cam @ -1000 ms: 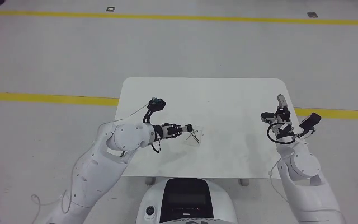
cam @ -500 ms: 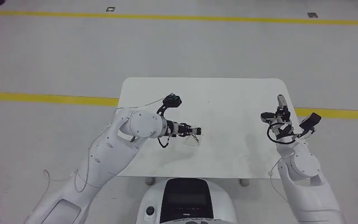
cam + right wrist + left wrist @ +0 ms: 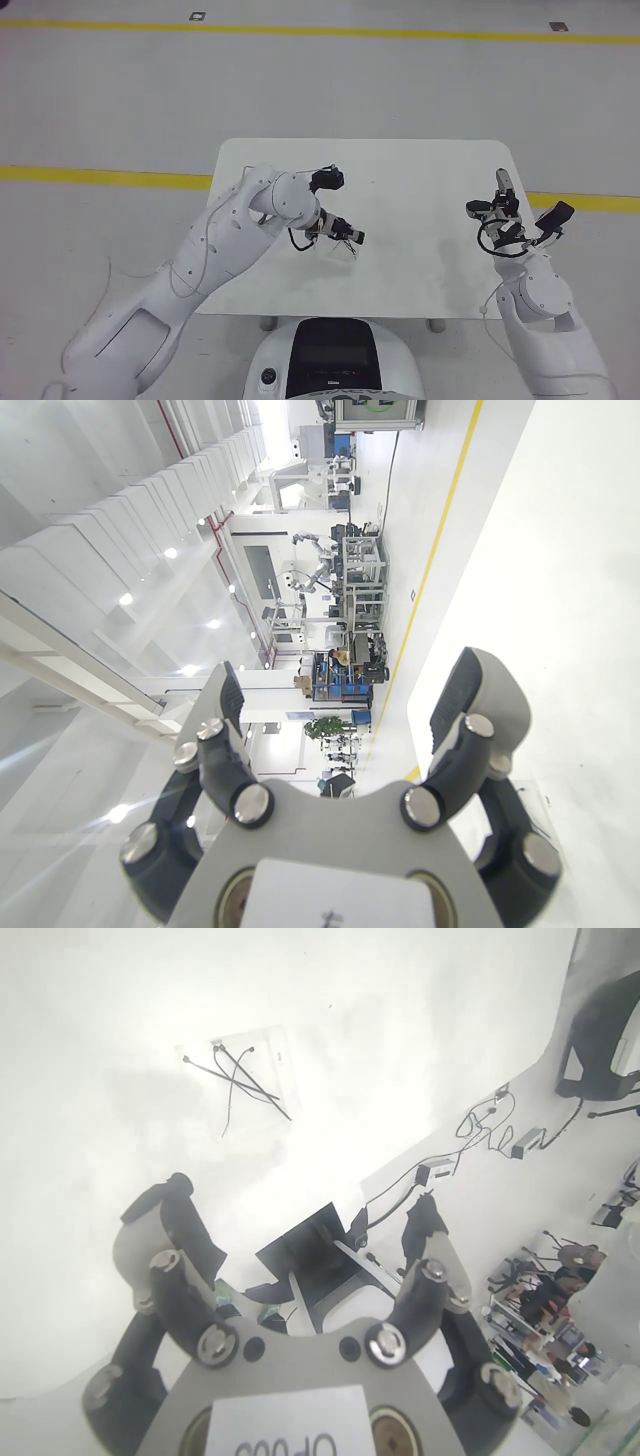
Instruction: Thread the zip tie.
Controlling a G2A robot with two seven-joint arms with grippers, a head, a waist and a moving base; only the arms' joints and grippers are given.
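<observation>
Four thin black zip ties lie crossed on a pale sheet on the white table. In the top view the zip ties sit near the table's front, just under my left gripper. In the left wrist view my left gripper hangs open above the table, a short way from the ties, with nothing between its fingers. My right gripper stands at the table's right edge, far from the ties. Its own view shows the right gripper open, holding nothing and pointing out over the floor.
The table's front edge runs close to the zip ties. Cables and a small grey box lie on the floor beyond the table. A yellow floor line passes behind the table. Bare tabletop spans between the two grippers.
My left arm has swung forward and up over the table. Its gripper has shifted slightly right, over the zip ties. The right arm has not moved.
</observation>
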